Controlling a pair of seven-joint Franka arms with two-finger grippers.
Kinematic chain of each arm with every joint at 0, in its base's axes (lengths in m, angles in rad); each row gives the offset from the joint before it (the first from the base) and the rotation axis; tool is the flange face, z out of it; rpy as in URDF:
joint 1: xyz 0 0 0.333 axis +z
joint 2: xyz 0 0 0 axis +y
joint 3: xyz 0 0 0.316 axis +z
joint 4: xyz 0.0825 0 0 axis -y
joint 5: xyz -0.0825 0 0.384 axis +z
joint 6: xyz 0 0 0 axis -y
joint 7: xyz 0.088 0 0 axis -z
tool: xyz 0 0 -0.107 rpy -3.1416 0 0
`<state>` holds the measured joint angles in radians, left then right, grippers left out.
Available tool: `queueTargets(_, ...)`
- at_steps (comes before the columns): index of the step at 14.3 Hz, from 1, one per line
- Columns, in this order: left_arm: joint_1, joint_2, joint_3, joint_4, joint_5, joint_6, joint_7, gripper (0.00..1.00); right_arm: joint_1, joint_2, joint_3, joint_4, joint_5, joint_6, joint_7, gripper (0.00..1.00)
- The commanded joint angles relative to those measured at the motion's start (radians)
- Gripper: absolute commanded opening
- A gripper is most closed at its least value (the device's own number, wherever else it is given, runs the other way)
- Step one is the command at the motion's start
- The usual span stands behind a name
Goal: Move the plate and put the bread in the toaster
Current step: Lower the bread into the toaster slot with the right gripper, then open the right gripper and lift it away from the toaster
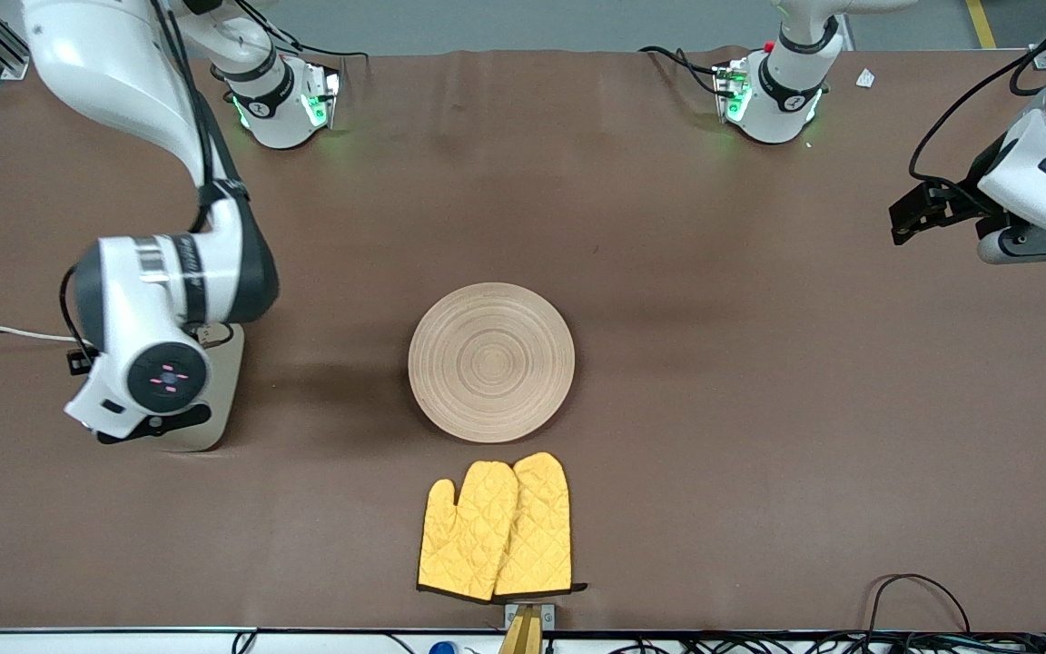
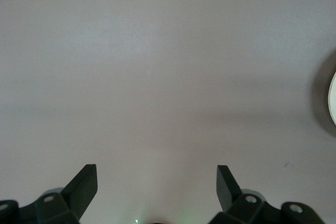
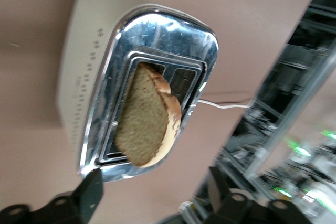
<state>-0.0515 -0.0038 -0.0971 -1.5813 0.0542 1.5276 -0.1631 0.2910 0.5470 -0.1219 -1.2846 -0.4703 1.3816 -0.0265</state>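
The bread (image 3: 148, 116) stands in one slot of the toaster (image 3: 94, 77), tilted, most of it above the chrome top. The right gripper (image 3: 152, 192) hangs over it, fingers spread and empty. The left gripper (image 2: 157, 184), open, waits over bare desk (image 1: 759, 363). The plate (image 1: 491, 361) lies mid-desk.

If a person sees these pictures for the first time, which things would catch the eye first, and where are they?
Probably the yellow oven mitts at the table edge nearest the front camera, with the round wooden plate just farther in, empty. Next, the slice of bread standing tilted in a slot of the shiny toaster, under the right hand, which is open. The left hand waits open over bare table.
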Motion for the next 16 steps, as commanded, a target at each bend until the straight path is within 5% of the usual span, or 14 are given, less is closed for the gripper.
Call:
queueTargets(1,0.004,-0.018,-0.004,-0.003,0.024,-0.004,0.010,1.00,-0.056,-0.120,0.011,-0.035,0.151,0.024,0.010,1.00)
queueTargets(7,-0.002,-0.041,-0.006,-0.014,0.027,0.006,0.013,1.00,-0.174,-0.378,0.010,-0.160,0.425,0.135,0.010,1.00)
queueTargets(11,0.004,-0.053,-0.018,-0.016,0.013,0.009,0.014,1.00,-0.184,-0.565,0.010,-0.369,0.450,0.292,0.011,1.00)
queueTargets(16,0.005,-0.044,-0.016,-0.009,0.012,0.003,0.020,1.00,-0.228,-0.569,0.008,-0.328,0.493,0.269,0.011,1.00)
